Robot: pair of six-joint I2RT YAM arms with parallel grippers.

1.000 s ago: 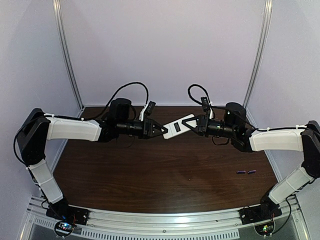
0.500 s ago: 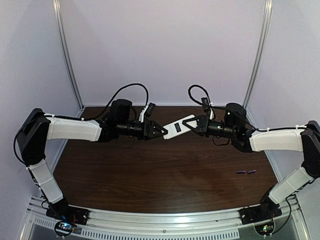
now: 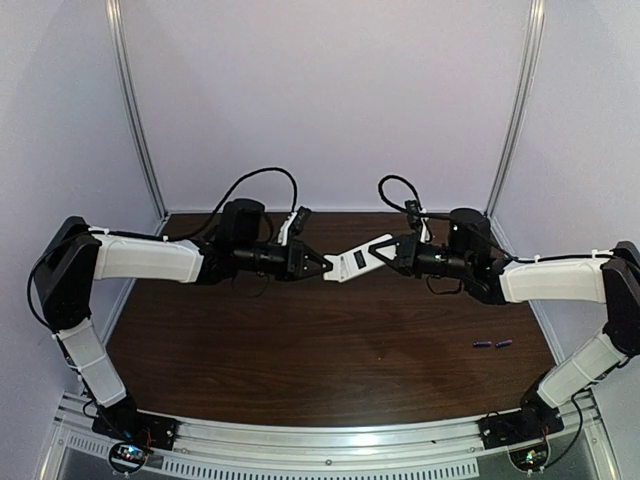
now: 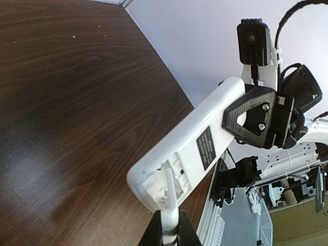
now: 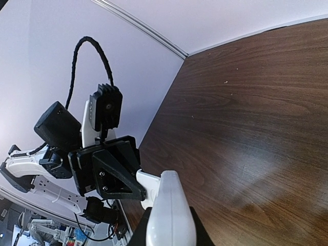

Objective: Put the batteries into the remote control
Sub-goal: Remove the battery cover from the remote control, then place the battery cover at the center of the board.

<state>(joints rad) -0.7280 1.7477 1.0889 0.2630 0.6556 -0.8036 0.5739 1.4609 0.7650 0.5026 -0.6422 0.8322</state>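
The remote control is up in the air over the brown table, with 1 gripper at each end. The right gripper is squeezed tight on the right end of it. The left gripper is at the other end. Its jaws are pinched on a thin white piece that sticks out of the remote's open hollow. The remote's white back faces up, with a small dark label on it. The 2 batteries lie end to end on the table near the right arm, well apart from the remote and both grippers.
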